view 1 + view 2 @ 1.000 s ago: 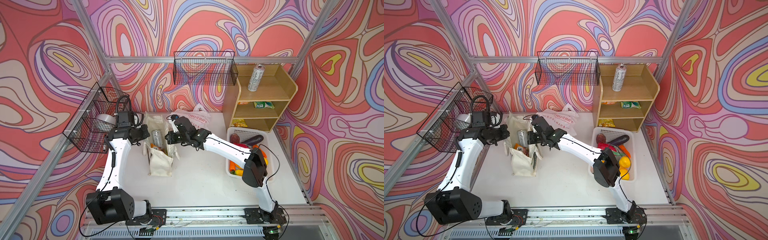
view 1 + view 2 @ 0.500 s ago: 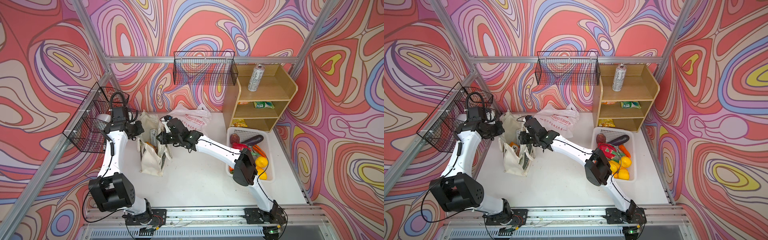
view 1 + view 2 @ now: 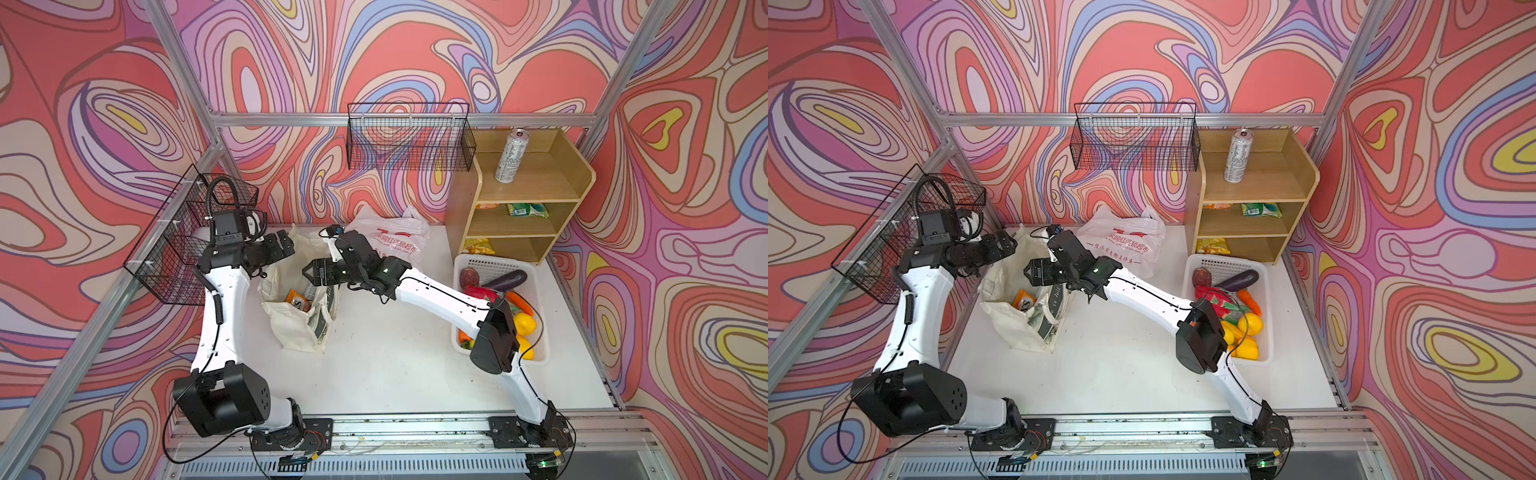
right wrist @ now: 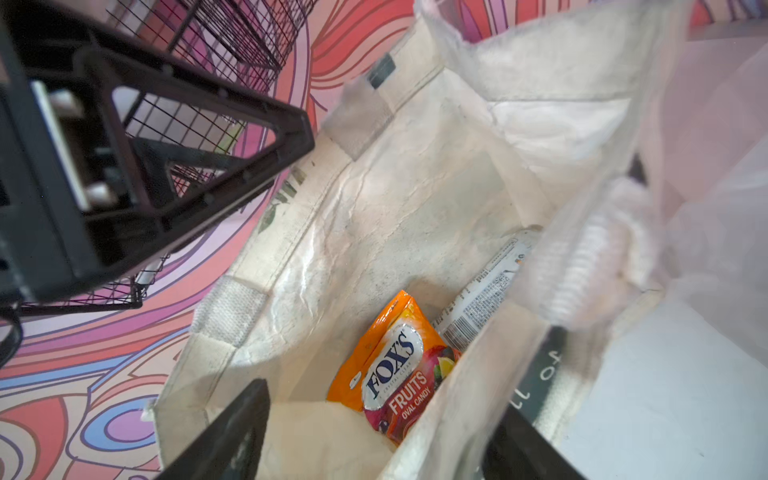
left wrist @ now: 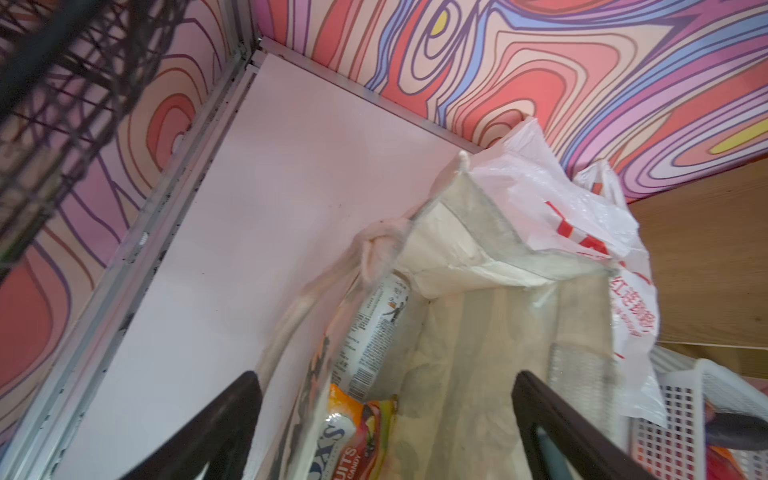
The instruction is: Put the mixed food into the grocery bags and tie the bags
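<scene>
While the boxy cream canvas tote (image 3: 297, 328) slumps open on the white bench (image 3: 395, 374), the left gripper (image 3: 286, 244) hangs wide and empty at its eleven o'clock rim, the right gripper (image 3: 311, 275) likewise at two o'clock, seemingly flanking the mouth to keep it clear. Inside lie an orange candy packet (image 4: 399, 365) and a tall silver can (image 5: 374, 328).

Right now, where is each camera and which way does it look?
Both top views: high up front, looking down on table, canvas tote, left gripper, right gripper.
Left wrist: on the left arm, peering between its open fingers into the tote.
Right wrist: on the right arm, peering into the tote; own fingers and left gripper show.
Both wrist views share the candy packet and can.
</scene>
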